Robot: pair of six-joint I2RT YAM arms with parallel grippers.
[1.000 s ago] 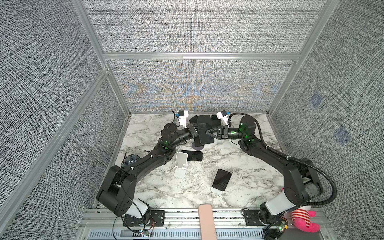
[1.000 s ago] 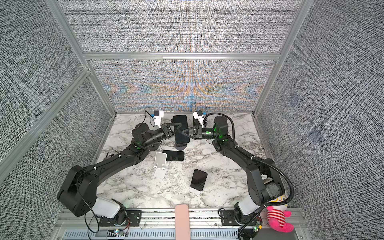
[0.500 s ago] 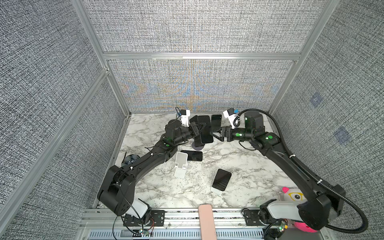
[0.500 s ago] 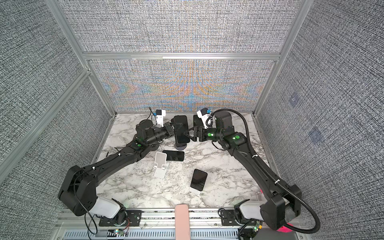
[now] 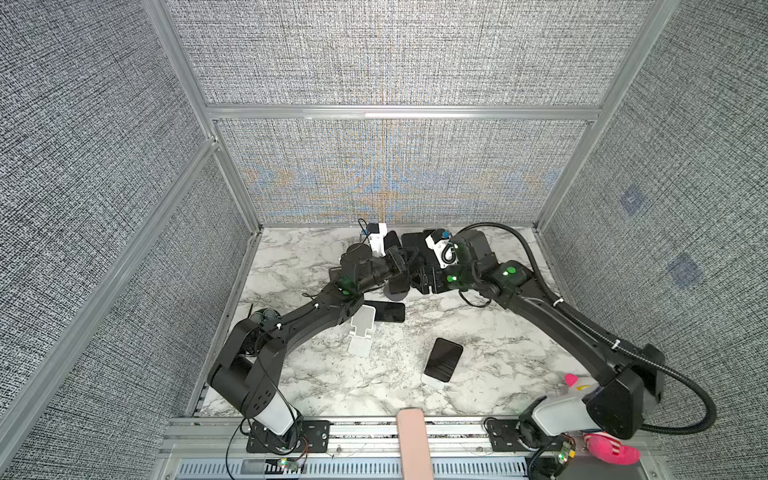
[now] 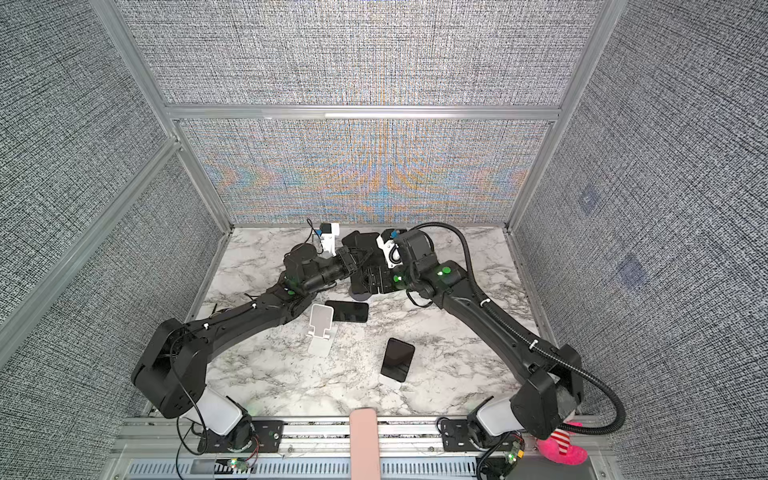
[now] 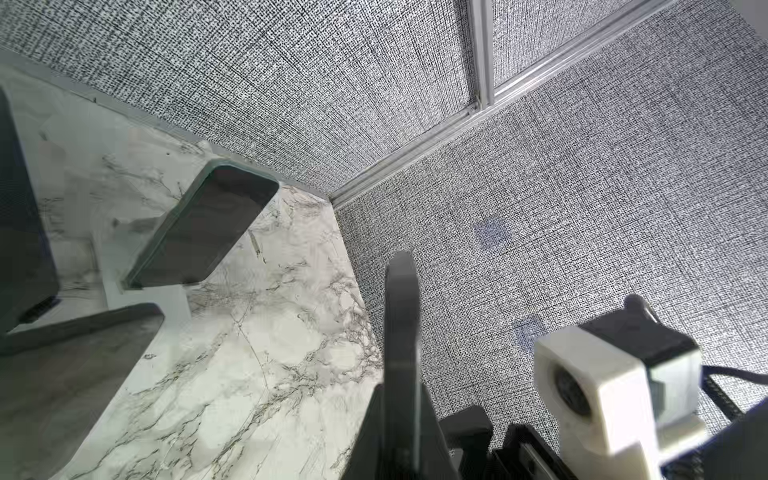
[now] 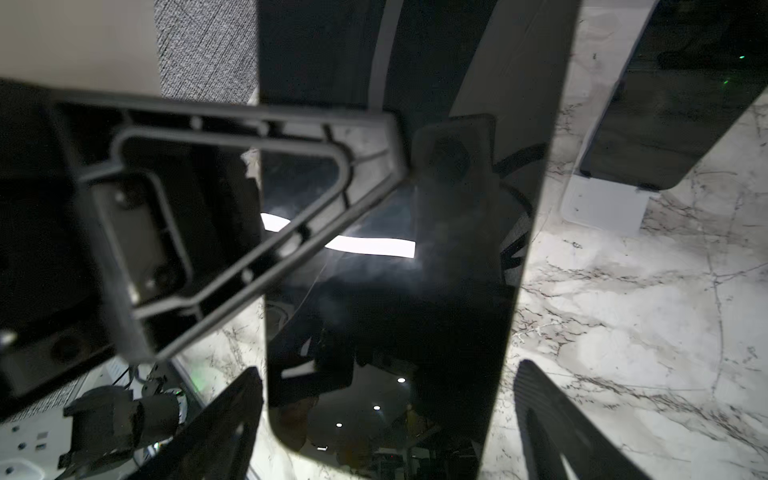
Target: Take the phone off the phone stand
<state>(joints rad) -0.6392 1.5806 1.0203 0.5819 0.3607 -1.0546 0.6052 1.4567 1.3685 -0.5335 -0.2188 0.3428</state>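
Spread right end effector straddles phone edges.

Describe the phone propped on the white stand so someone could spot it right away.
Start at the marble table and look toward its front edge, right of centre. A dark phone leans there on a low white stand. Unlike the phone lying flat farther back beside an empty white stand, it is tilted up, its stand's base showing beneath.

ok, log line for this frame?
phase: phone extraction | left gripper: shut on phone | right gripper: open, straddling phone | phone off black stand: cannot tell
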